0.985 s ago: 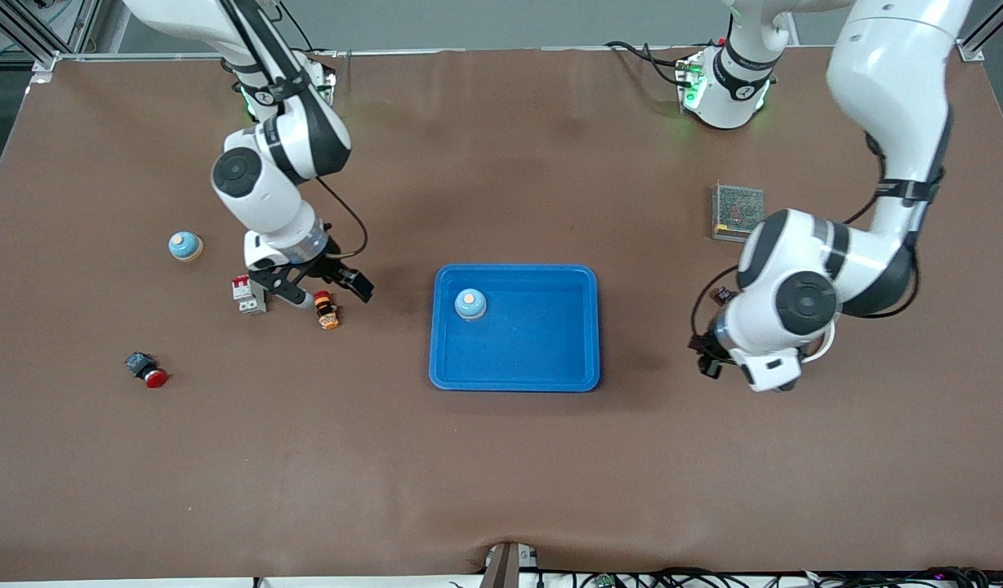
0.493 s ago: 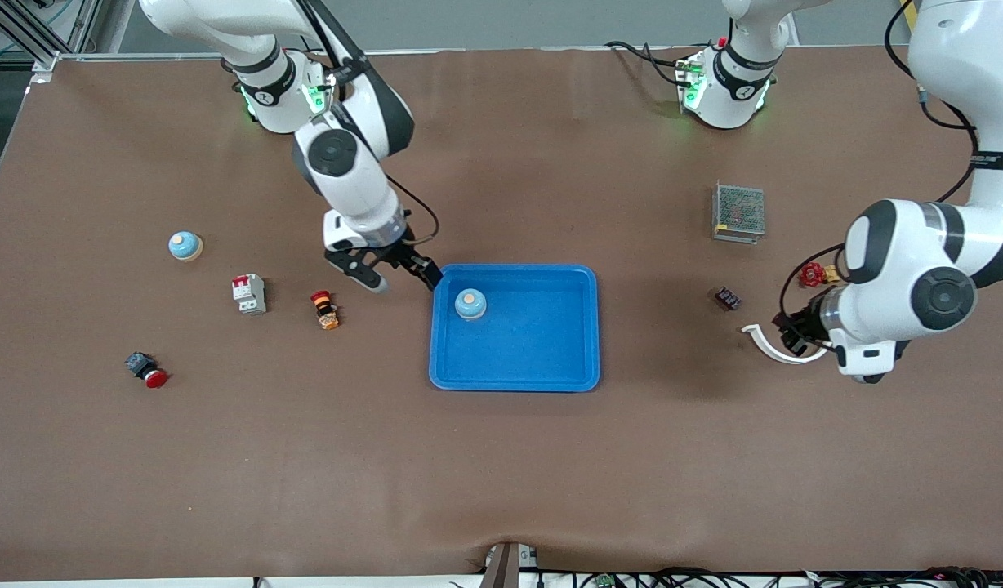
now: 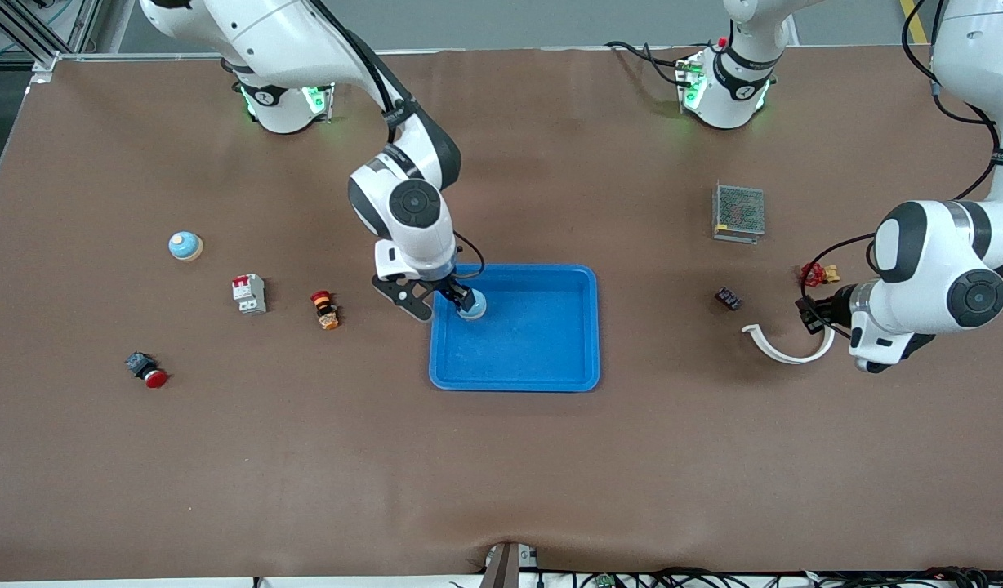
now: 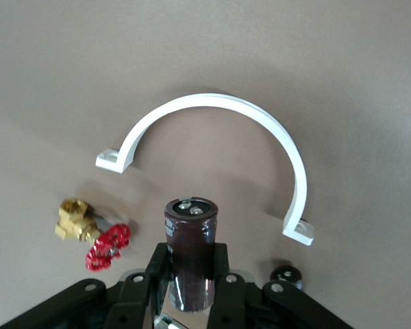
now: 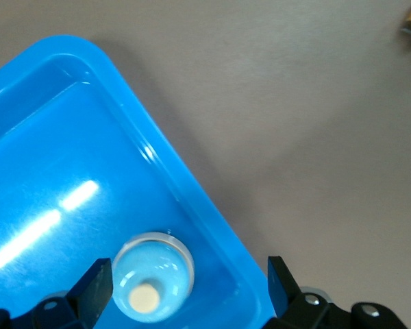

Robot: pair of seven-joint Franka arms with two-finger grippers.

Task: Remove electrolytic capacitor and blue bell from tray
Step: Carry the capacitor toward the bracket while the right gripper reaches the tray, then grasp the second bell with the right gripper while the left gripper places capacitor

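Dark cylindrical electrolytic capacitor (image 4: 190,252) out, clamped upright in left gripper (image 4: 190,288) over bare table; small blue bell (image 5: 153,277) left in shallow bright blue plastic tray (image 5: 192,195), between right gripper's (image 5: 185,288) spread fingers (image 5: 96,284).

We reach our right arm down from its base, wrist bent, right gripper (image 3: 443,300) low with fingers spread wide. Our left arm folds at the elbow, left gripper (image 4: 190,274) clamped shut.
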